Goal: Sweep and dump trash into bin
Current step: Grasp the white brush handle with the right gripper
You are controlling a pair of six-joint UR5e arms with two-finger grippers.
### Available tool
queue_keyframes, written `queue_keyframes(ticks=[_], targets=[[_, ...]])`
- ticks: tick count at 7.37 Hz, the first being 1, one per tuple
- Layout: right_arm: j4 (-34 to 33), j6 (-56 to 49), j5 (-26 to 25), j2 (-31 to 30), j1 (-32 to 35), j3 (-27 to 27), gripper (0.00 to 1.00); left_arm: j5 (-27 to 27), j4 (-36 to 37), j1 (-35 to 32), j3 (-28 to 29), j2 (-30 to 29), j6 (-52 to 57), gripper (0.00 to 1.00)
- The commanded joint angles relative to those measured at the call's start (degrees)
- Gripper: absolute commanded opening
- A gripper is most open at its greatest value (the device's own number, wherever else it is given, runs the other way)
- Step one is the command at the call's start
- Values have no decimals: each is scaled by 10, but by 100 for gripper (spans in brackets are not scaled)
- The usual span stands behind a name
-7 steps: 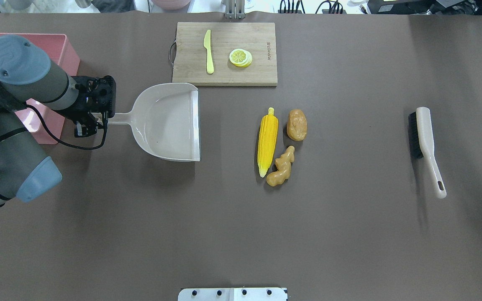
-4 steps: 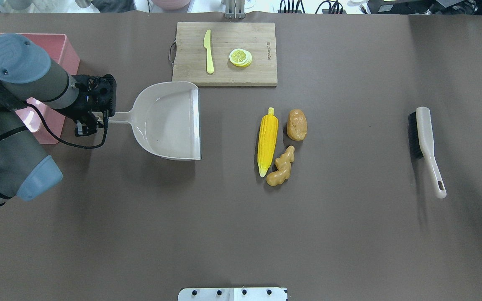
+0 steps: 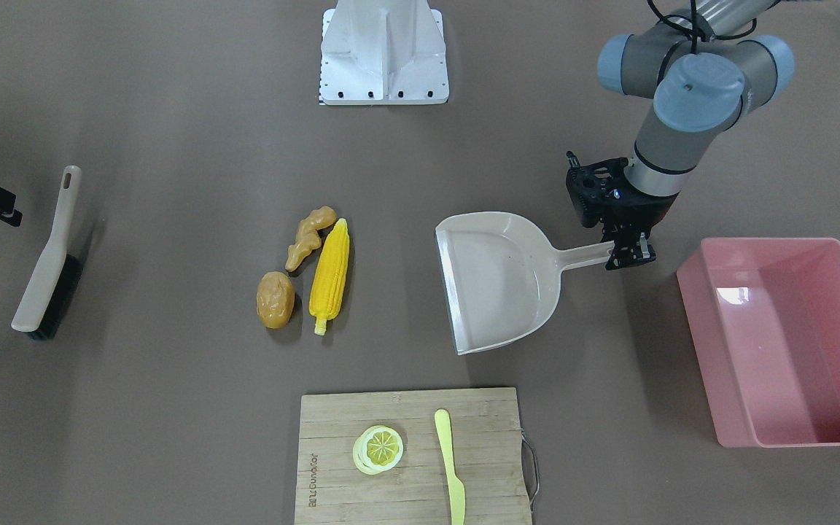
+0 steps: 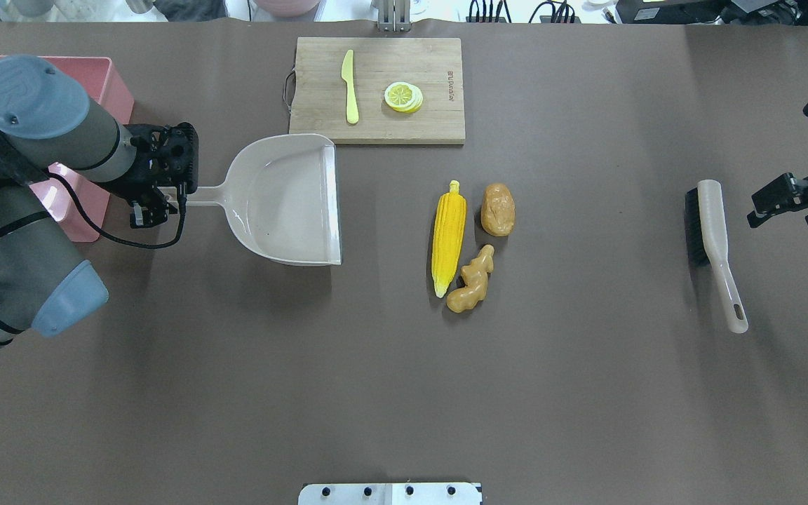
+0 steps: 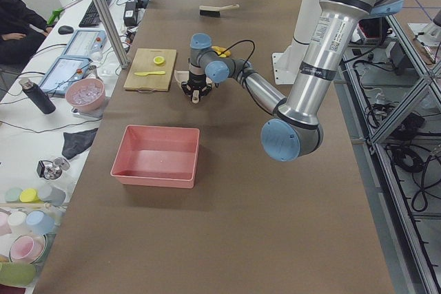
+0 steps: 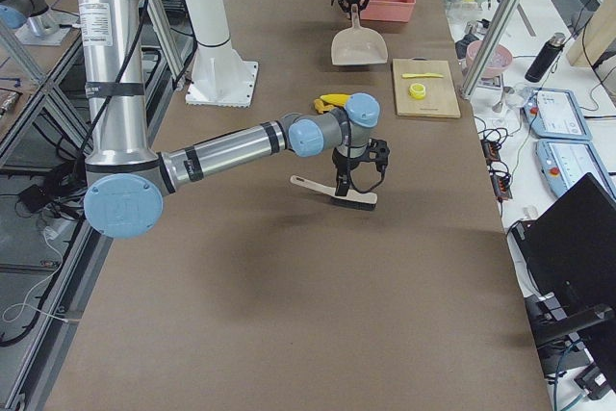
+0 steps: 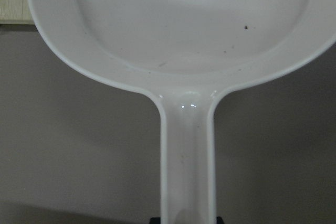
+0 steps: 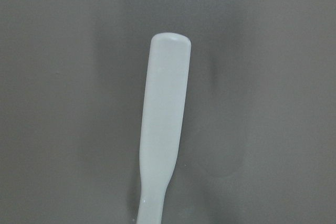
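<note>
Unmoved mid-frame on the table [image 4: 404, 393]: ginger root [image 4: 470, 280], corn cob [image 4: 448, 238], potato [image 4: 498, 209]. At right edge, newly arrived beside the brush [image 4: 711, 231]: right tool [image 4: 793, 205], spread. Left of centre, nudged toward the cutting board [image 4: 376, 105]: dustpan [image 4: 292, 203], handle pinched by left tool [image 4: 174, 202]. Upper left: pink bin [image 4: 115, 91].

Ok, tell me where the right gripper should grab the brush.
Grip the slim bare handle, clear of the bristles, coming straight down. The brush lies flat with its bristles facing sideways, so the jaws would probably close best across the handle's narrow width.
</note>
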Motion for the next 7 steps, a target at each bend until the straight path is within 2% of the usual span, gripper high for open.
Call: queue_keyframes(ticks=[1, 7], targets=[[87, 92, -6, -35, -44, -5, 100, 0, 14, 0, -3, -7, -3, 0], [89, 138, 0, -28, -100, -32, 96, 1, 14, 0, -2, -8, -3, 0]])
